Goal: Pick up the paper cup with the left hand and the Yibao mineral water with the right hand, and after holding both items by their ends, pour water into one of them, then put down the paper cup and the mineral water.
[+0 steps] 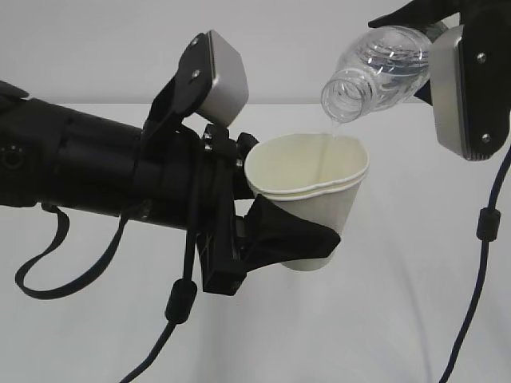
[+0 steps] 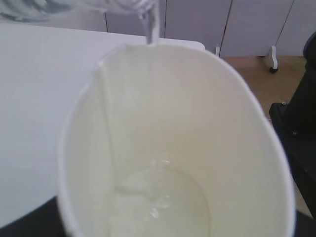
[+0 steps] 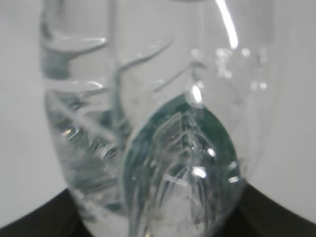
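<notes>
Here the left hand (image 1: 299,239) reaches in from the left of the exterior view, its black wedge-shaped fingers (image 1: 291,238) closed around the lower part of the paper cup (image 1: 315,195). The cup sits between those fingers, held up off the white surface (image 1: 383,319) and tipped a little, its mouth facing up and toward the camera. Its doubled rim looks squeezed into an oval. A light grey rounded box (image 1: 219,80) sits on top of the arm behind the fingers, and a black cable (image 1: 172,319) hangs below it.

Up and to the right of the cup, the right hand (image 1: 447,48) holds the Yibao mineral water (image 1: 375,72) by its base end; one black finger shows plainly above the bottle, reaching out left past the flat grey plate (image 1: 467,96), and the bottle rests in their grip. The bottle is tilted, its open neck pointing down and left, just above the far rim of the cup and not touching it. A thin stream of water (image 1: 331,140) falls from the mouth into the cup.

From the left wrist view, the cup's cream inside (image 2: 173,138) fills the picture, with a shallow pool of water (image 2: 158,202) at the bottom and the stream (image 2: 150,27) coming in over the far rim.

The right wrist view shows the bottle's clear ribbed base (image 3: 163,148) close up, with green showing through it and dark finger edges at the lower corners.
</notes>
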Robot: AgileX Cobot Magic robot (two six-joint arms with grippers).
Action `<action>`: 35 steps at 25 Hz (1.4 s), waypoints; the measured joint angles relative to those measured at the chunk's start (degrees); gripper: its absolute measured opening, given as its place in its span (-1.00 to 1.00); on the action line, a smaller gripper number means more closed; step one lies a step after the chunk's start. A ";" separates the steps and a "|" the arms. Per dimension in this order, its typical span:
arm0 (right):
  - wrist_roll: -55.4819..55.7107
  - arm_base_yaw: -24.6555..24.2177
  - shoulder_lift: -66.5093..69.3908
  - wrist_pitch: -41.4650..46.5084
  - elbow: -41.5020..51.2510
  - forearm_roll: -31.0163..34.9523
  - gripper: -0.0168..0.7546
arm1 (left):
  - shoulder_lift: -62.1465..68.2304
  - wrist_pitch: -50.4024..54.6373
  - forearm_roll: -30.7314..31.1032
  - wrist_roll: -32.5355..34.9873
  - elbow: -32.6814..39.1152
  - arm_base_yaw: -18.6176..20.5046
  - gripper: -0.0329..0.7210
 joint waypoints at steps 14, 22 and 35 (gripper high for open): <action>-0.60 0.00 0.00 -0.14 0.00 0.00 0.09 | 0.00 -0.08 0.10 -0.14 0.00 0.00 0.23; -0.70 0.00 0.00 -0.19 -1.53 0.00 0.09 | 0.00 -0.13 0.34 -0.14 0.00 0.00 0.23; -0.70 0.00 0.00 -0.40 -1.58 0.00 0.09 | 0.00 -0.21 0.47 -0.14 0.00 0.00 0.23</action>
